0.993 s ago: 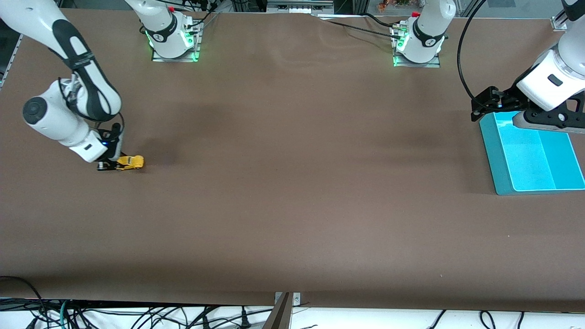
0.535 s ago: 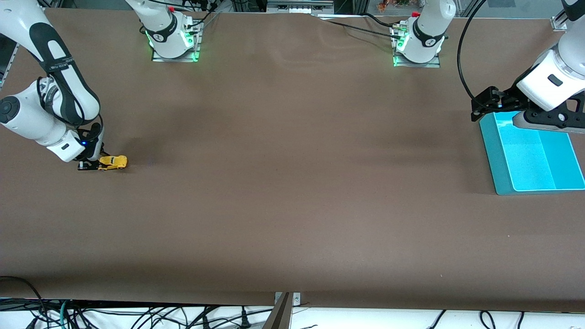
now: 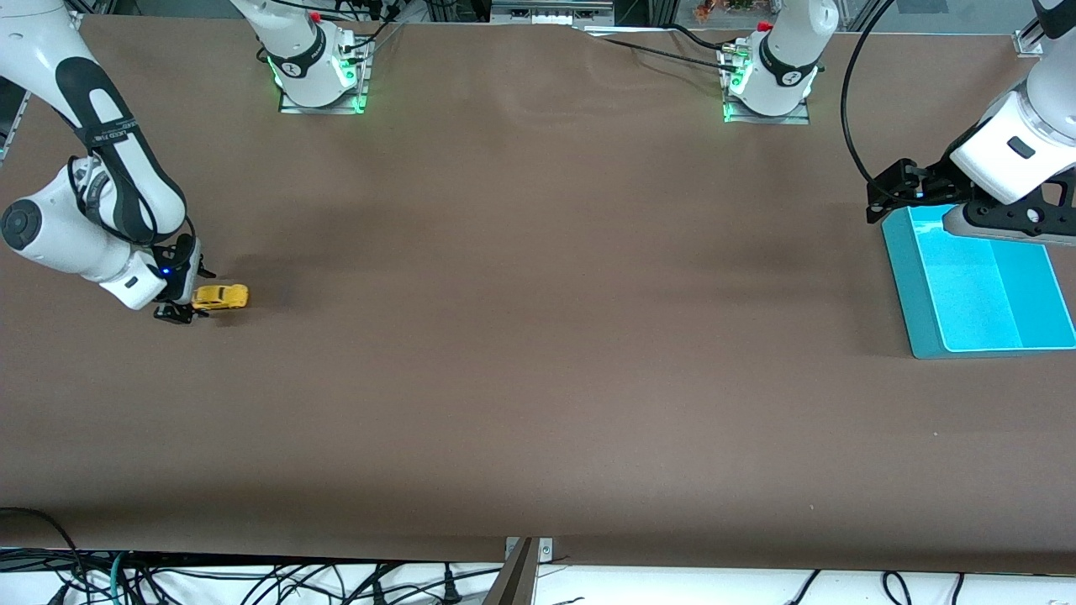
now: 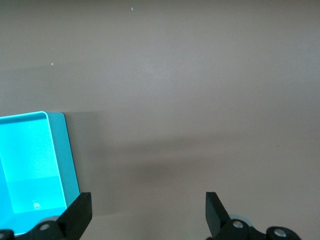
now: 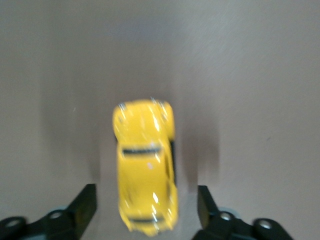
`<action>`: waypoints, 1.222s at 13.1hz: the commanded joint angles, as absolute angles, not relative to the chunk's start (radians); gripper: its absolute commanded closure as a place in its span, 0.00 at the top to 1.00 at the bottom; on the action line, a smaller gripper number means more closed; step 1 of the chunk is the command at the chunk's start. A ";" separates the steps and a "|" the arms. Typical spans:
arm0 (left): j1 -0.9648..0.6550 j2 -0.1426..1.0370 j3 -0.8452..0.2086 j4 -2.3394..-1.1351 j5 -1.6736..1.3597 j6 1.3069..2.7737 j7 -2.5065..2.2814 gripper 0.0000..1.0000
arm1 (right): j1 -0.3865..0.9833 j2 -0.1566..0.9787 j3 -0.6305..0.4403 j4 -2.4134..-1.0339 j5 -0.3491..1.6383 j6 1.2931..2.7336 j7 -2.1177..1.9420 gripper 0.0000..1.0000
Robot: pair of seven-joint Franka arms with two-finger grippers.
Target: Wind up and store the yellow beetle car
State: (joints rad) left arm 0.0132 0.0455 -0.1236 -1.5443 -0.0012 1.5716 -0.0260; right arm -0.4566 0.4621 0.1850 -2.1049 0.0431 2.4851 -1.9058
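Bench (image 3: pixel 538 336) from the front: one yellow beetle car (image 3: pixel 220 296), one teal bin (image 3: pixel 975 281) well apart, bare brown between; right claw (image 3: pixel 181 309) beside the car, left claw (image 3: pixel 891 197) over the bin's edge. Left wrist: fingers (image 4: pixel 80 215) wide. Right wrist: car (image 5: pixel 146 165) between spread, untouching fingers (image 5: pixel 85 205).

Bright and even from above. Soft dark patches on the brown table (image 3: pixel 538 336), mostly under the arms. Green glow at both arm bases (image 3: pixel 319 84). Strong shine inside the blue bin (image 3: pixel 979 290), almost white in spots. Blurry in the right wrist view: fuzzy yellow beetle car (image 5: pixel 145 170), small white glints on its roof, a dim shadow beside it. Clear and sharp in the left wrist view, with a faint wide shadow.
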 commanded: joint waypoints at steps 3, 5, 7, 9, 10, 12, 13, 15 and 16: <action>0.011 0.044 -0.124 -1.526 0.025 1.552 -0.009 1.00 | -0.472 0.445 0.248 -1.990 0.038 2.318 -1.829 1.00; 0.011 0.044 -0.124 -1.526 0.025 1.552 -0.009 1.00 | -0.469 0.393 0.271 -1.977 0.031 2.266 -1.789 1.00; 0.011 0.044 -0.124 -1.526 0.025 1.552 -0.009 1.00 | -0.463 0.312 0.291 -1.959 0.029 2.223 -1.763 1.00; 0.011 0.044 -0.124 -1.526 0.025 1.552 -0.009 1.00 | -0.433 0.221 0.301 -1.951 0.032 2.201 -1.670 1.00; 0.011 0.044 -0.124 -1.526 0.025 1.552 -0.009 1.00 | -0.408 0.169 0.301 -1.951 0.032 2.197 -1.605 1.00; 0.011 0.044 -0.124 -1.526 0.025 1.552 -0.009 1.00 | -0.348 0.068 0.301 -1.951 0.025 2.128 -1.484 1.00; 0.011 0.044 -0.124 -1.526 0.025 1.552 -0.009 1.00 | -0.333 0.028 0.299 -1.951 0.025 2.079 -1.383 1.00; 0.011 0.044 -0.124 -1.526 0.025 1.552 -0.009 1.00 | -0.308 -0.032 0.296 -1.950 0.028 1.999 -1.147 1.00; 0.011 0.044 -0.124 -1.526 0.025 1.552 -0.009 1.00 | -0.292 -0.050 0.293 -1.948 0.032 1.973 -1.035 1.00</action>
